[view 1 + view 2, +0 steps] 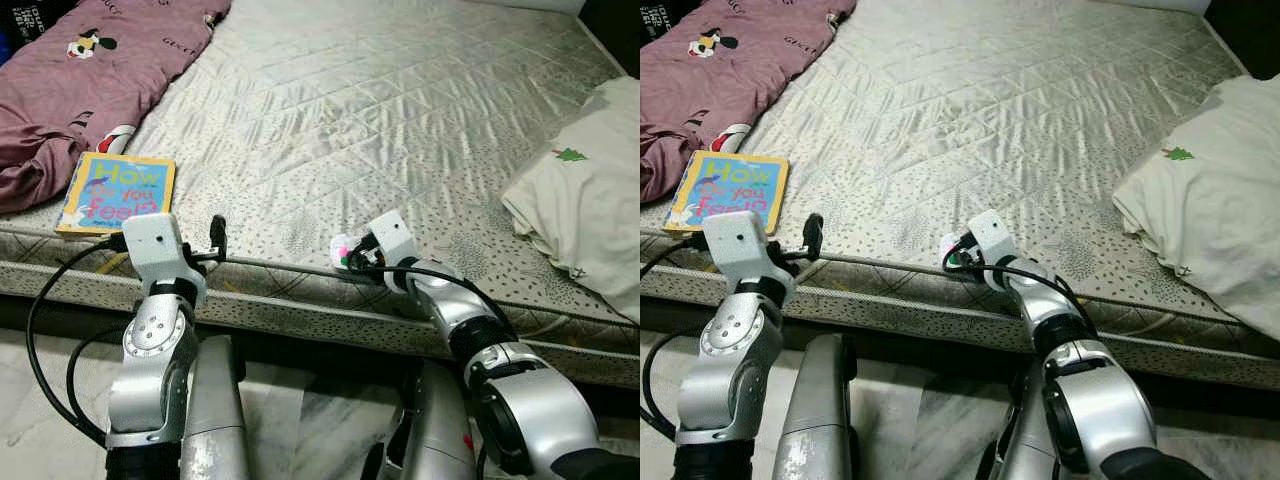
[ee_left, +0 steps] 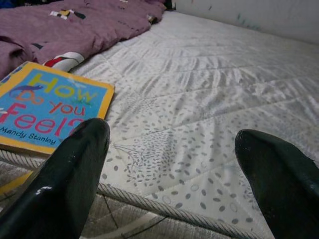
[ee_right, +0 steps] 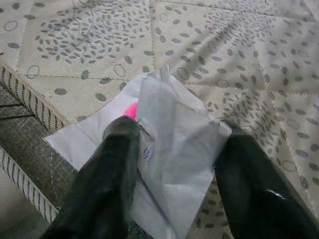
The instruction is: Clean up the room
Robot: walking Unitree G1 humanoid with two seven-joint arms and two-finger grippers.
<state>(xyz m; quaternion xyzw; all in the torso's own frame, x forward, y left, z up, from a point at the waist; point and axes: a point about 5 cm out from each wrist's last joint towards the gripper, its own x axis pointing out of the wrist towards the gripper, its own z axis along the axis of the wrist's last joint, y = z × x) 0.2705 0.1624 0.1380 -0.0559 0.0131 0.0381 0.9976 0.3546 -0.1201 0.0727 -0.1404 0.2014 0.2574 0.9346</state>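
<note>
A wide bed (image 1: 400, 110) with a pale quilted, leaf-printed mattress cover took up most of the scene, its corded front edge running just ahead of the robot. A crumpled maroon blanket with cartoon prints (image 1: 90, 70) lay over the bed's far left corner, and a folded cream cloth with a small green tree motif (image 1: 590, 190) sat along the right edge.

At the front left corner of the bed, touching the blanket's hem, lay a flat blue-and-yellow children's board book titled "How Do You Feel?" (image 1: 117, 193).

The left gripper (image 2: 169, 164) hovered over the front edge just beside the book — its two black fingers (image 2: 75, 174) were spread wide and held nothing.

The right gripper (image 3: 172, 149) was at the front edge near the middle of the bed, its fingers (image 3: 112, 164) parted on either side of a creased white paper scrap with a pink patch (image 3: 169, 134) that lay on the mattress edge, partly overhanging it. Whether the fingers actually pinched the paper could not be told.
</note>
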